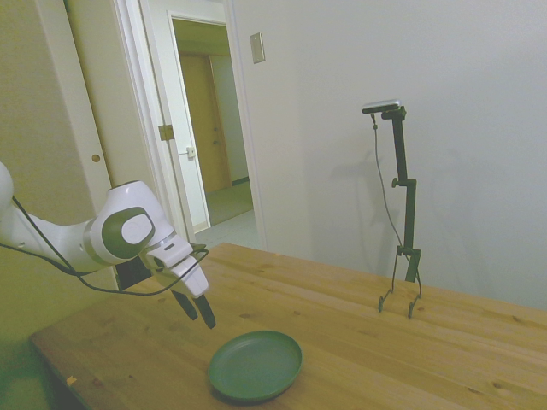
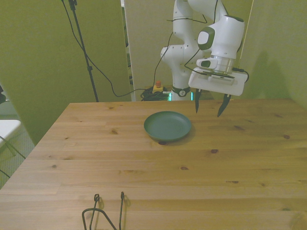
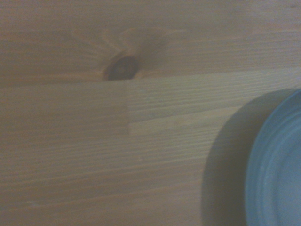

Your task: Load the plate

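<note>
The dark green plate (image 2: 168,126) lies flat on the wooden table (image 2: 144,182), with nothing on it. In the side view the plate (image 1: 255,365) sits toward the robot's end of the table. My gripper (image 2: 208,106) hangs open above the table, just off the plate's rim toward the front view's right, fingers pointing down and holding nothing. The side view shows the gripper (image 1: 197,309) a little above and beside the plate. Part of the plate's rim (image 3: 277,165) shows blurred in the wrist view.
A dark knot (image 3: 121,68) marks the table board under the wrist. A doorway (image 1: 209,128) opens behind the table in the side view. Cables and a red button (image 2: 157,86) lie by the robot's base.
</note>
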Motion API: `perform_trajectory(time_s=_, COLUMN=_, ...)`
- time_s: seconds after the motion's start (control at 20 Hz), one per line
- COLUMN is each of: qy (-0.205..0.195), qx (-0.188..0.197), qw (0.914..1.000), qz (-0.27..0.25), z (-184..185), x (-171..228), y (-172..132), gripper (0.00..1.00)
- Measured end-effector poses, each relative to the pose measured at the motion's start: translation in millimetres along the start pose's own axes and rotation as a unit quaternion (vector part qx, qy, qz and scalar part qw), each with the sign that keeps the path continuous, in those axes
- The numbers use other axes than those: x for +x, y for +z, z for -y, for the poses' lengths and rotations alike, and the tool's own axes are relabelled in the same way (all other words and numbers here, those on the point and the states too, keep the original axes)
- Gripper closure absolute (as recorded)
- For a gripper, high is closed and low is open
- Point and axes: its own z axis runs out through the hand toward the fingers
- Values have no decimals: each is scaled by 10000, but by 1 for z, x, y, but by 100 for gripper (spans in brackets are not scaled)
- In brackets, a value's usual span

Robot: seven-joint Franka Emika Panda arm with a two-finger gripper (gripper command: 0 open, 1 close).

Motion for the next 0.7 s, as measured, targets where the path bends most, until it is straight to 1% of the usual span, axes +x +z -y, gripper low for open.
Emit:
perform_trajectory(time_s=0.15, qy=68, qx=-131, qw=9999, qz=-64, z=-8, x=18, y=12, gripper=0)
perform_trajectory(time_s=0.3, qy=90, qx=-226, qw=9997, qz=-73, z=-14, x=27, y=24, gripper=0)
perform_trajectory(time_s=0.5, qy=35, qx=-325, qw=9995, qz=-55, z=-21, x=25, y=36, gripper=0)
perform_trajectory(time_s=0.7, qy=-48, qx=-320, qw=9994, qz=-85, z=-27, x=22, y=46, gripper=0)
